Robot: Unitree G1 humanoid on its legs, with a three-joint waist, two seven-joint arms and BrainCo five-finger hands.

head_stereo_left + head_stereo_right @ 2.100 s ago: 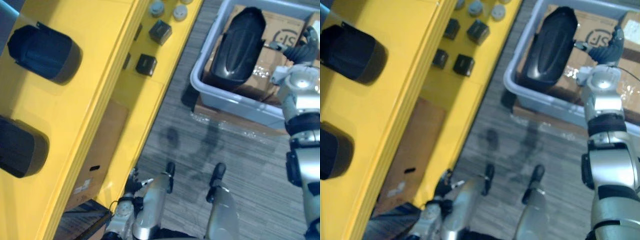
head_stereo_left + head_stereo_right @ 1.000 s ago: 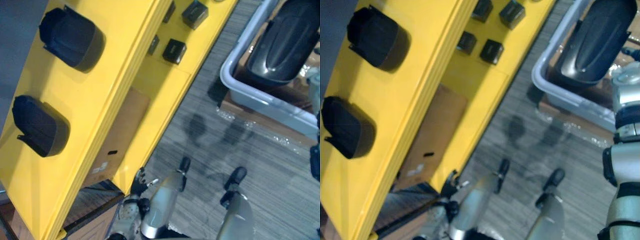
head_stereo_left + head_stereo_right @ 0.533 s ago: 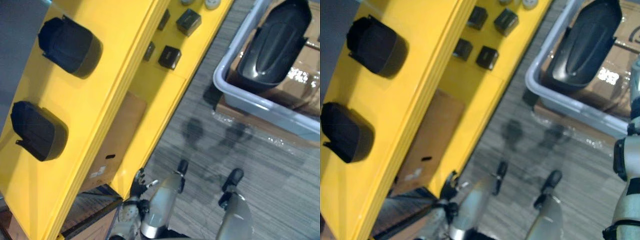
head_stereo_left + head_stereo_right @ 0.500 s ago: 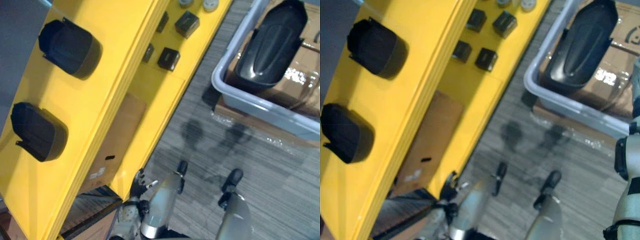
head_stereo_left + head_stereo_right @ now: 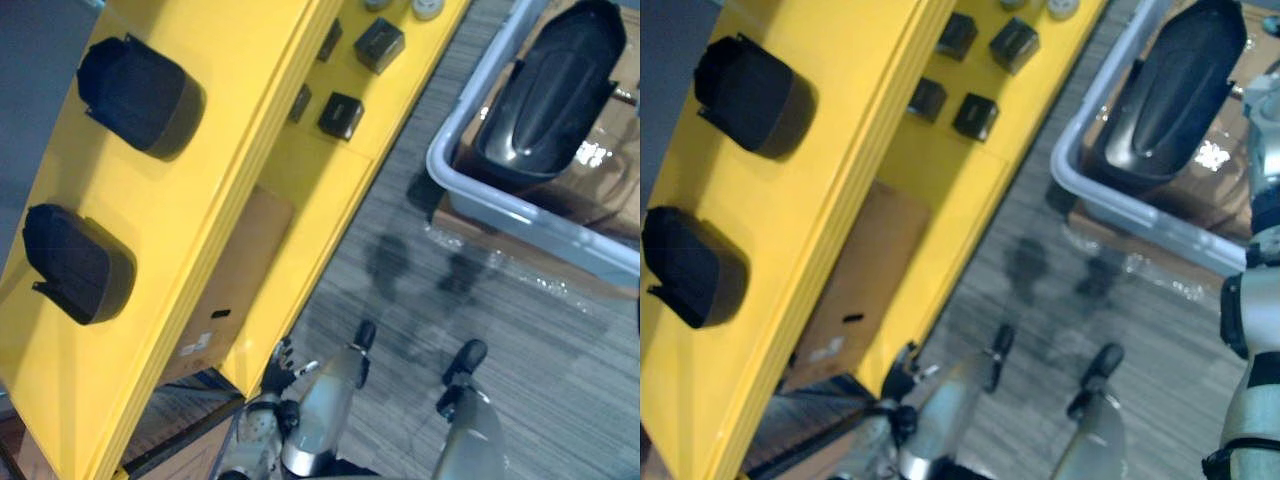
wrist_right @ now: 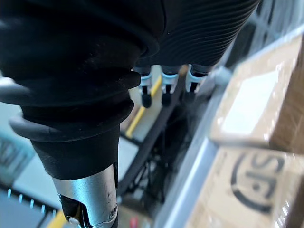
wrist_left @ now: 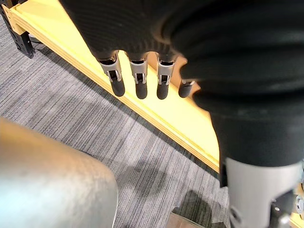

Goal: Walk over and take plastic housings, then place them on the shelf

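Two black plastic housings (image 5: 140, 95) (image 5: 75, 262) lie on the top board of the yellow shelf (image 5: 230, 150). A third, longer black housing (image 5: 548, 95) leans in the grey bin (image 5: 470, 195) at the upper right. My left hand (image 5: 279, 361) hangs low by the shelf's front edge; its fingers (image 7: 137, 80) are relaxed over the carpet and hold nothing. My right arm (image 5: 1252, 330) rises along the right side beside the bin. The right hand's fingers (image 6: 164, 88) hang loose near the bin's rim (image 6: 199, 156) and are empty.
Small black boxes (image 5: 340, 114) and grey caps (image 5: 428, 8) sit on the shelf's lower board, with a cardboard sheet (image 5: 235, 290) lower down. The bin rests on cardboard boxes (image 5: 590, 150). Grey carpet (image 5: 480, 300) separates shelf and bin.
The whole picture has shifted over two seconds, so the camera moved. Both shelf housings now show fully. My right arm sits further toward the right edge. Nothing was picked up.
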